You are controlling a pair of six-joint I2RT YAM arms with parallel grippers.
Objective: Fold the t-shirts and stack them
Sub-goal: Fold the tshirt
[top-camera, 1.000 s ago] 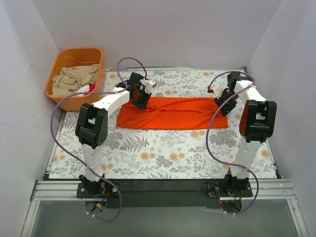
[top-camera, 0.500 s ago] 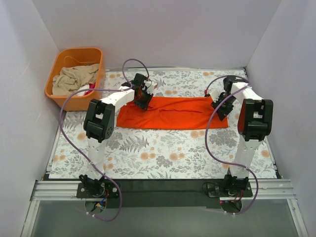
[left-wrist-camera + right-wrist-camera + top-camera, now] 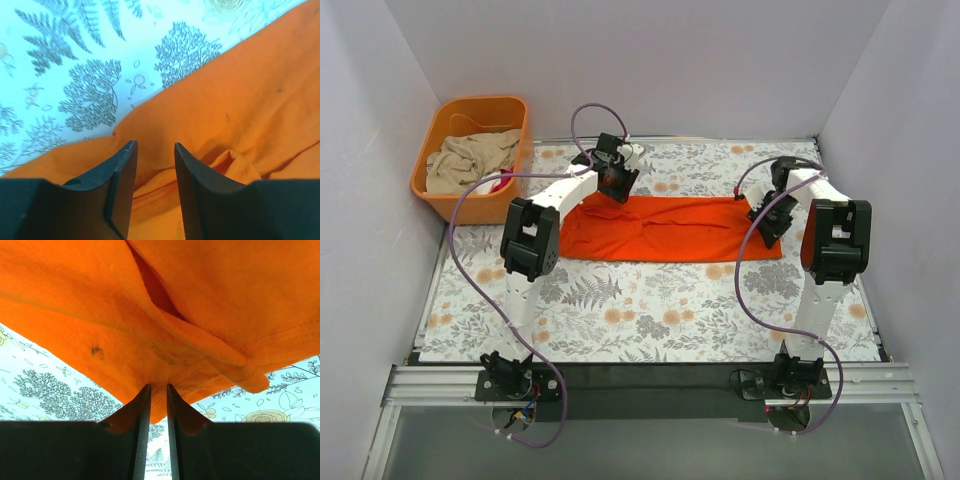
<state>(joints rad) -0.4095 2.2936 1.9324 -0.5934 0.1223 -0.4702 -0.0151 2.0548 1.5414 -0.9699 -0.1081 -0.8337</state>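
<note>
A bright orange-red t-shirt (image 3: 670, 230) lies as a long folded strip across the floral tablecloth (image 3: 650, 310). My left gripper (image 3: 617, 180) is at the strip's far left edge. In the left wrist view its jaws stand a little apart over a hem ridge of the shirt (image 3: 240, 100), which lies loose between the fingers (image 3: 122, 170). My right gripper (image 3: 767, 215) is at the strip's right end. It is slightly open at the shirt's edge (image 3: 165, 300), and the shirt lies on the tablecloth.
A rigid orange tub (image 3: 445, 190) at the back left holds a beige garment (image 3: 470, 160) and something red. White walls close in the left, right and back. The arms' cables loop over the tablecloth beside each arm.
My left gripper has moved toward the far edge of the shirt and its elbow has swung in. My right gripper has shifted slightly. The shirt's outline is the same.
</note>
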